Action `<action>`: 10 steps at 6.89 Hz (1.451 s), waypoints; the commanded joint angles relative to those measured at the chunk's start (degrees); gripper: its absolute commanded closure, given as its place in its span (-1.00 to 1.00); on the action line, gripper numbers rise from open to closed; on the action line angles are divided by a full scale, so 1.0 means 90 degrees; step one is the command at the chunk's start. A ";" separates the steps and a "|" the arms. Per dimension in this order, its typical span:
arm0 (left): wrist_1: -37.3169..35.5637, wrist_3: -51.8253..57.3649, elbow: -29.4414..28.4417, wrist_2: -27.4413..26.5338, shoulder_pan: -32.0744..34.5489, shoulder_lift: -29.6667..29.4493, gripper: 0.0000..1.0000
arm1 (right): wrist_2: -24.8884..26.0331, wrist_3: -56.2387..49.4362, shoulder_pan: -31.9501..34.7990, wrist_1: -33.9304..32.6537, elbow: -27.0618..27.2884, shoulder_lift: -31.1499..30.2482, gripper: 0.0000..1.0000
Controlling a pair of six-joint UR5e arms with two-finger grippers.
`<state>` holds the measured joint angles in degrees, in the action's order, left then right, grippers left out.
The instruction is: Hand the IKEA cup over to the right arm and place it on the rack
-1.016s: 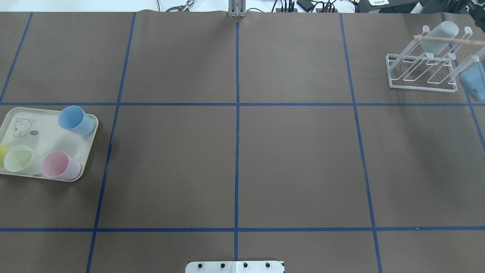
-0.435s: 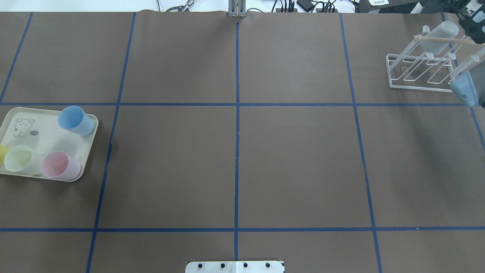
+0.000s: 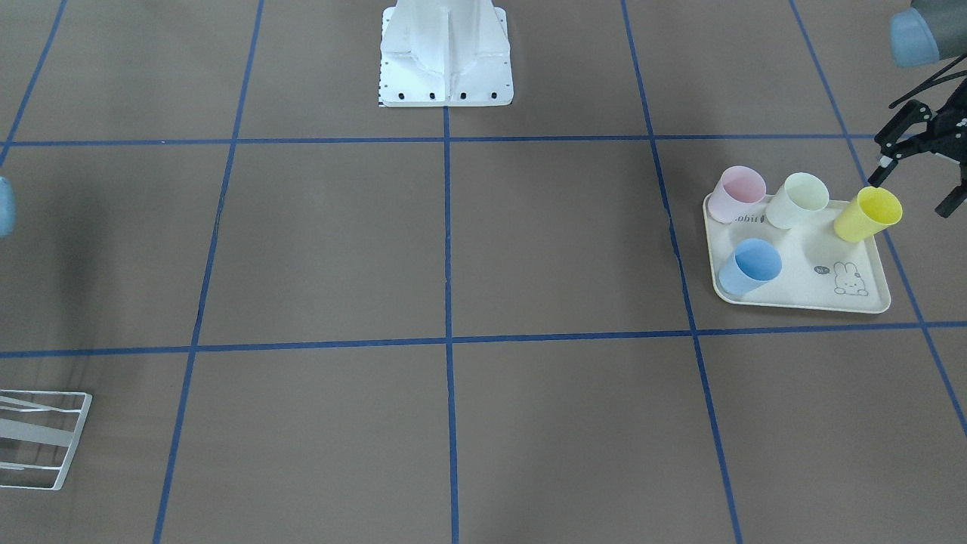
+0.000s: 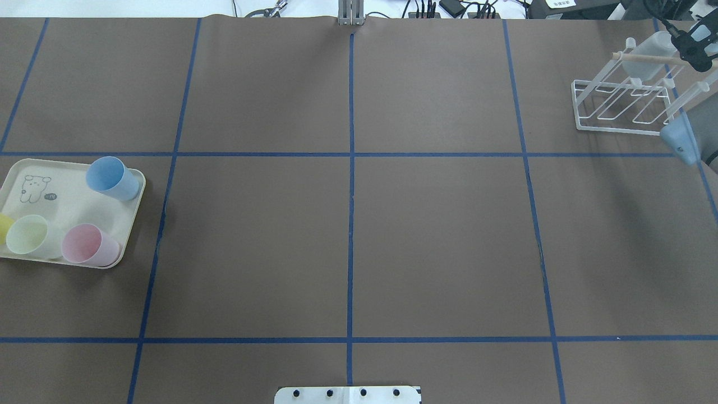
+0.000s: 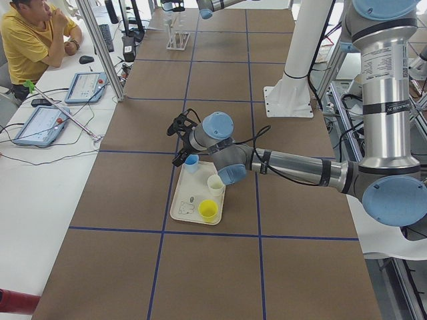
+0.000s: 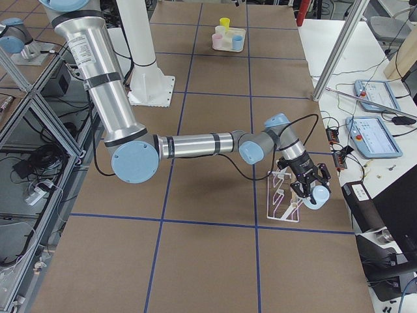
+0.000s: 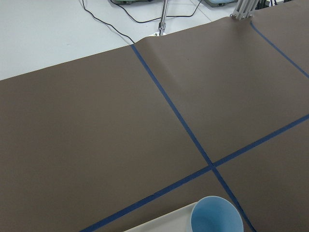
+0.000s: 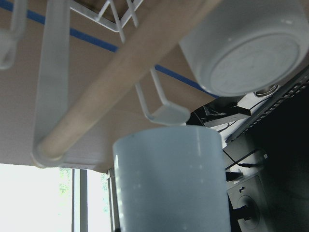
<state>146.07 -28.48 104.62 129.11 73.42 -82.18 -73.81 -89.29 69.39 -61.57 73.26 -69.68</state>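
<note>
Where the table ends on the robot's right, your pale blue, smooth-walled translucent plastic IKEA cup hangs in the air close against the rack. The black two-finger right gripper grasps it. The wrist camera hides the fingers themselves, and the cup's cylindrical wall fills the lower half of that view. You cannot tell whether the cup touches the wire.

The small white wire rack is a rectangular frame with thin parallel bars and slanting pegs. A round, pale wooden rod crosses its top. A second, whitish plastic cup sits tilted on one peg, its flat round base turned toward the wrist camera.

The grey tubular right arm, with pale blue joint caps, stretches low over the matte brown paper table, which is gridded with blue tape.

At the opposite end, the left gripper hovers with its jaws spread and empty. It is high up and well clear of a yellow cup on the cream, round-cornered, rabbit-print tray. A pink cup, a pale green cup and a blue cup stand on it too.
</note>
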 commanded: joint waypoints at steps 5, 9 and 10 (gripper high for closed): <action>0.0000 0.0000 0.0016 0.0000 -0.0003 0.0000 -1.00 | 0.0407 0.0136 -0.0297 0.0005 -0.0084 -0.0012 0.84; -0.0010 -0.0010 0.0006 0.0000 -0.0013 -0.0020 -1.00 | 0.0583 0.0351 -0.0483 0.0005 -0.0191 -0.0012 0.76; -0.0010 -0.0010 0.0006 0.0000 -0.0013 -0.0020 -1.00 | 0.0574 0.0341 -0.0483 0.0005 -0.0181 -0.0012 0.70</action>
<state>145.99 -28.56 104.65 129.11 73.30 -82.34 -68.73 -86.27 65.16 -61.52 71.63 -69.79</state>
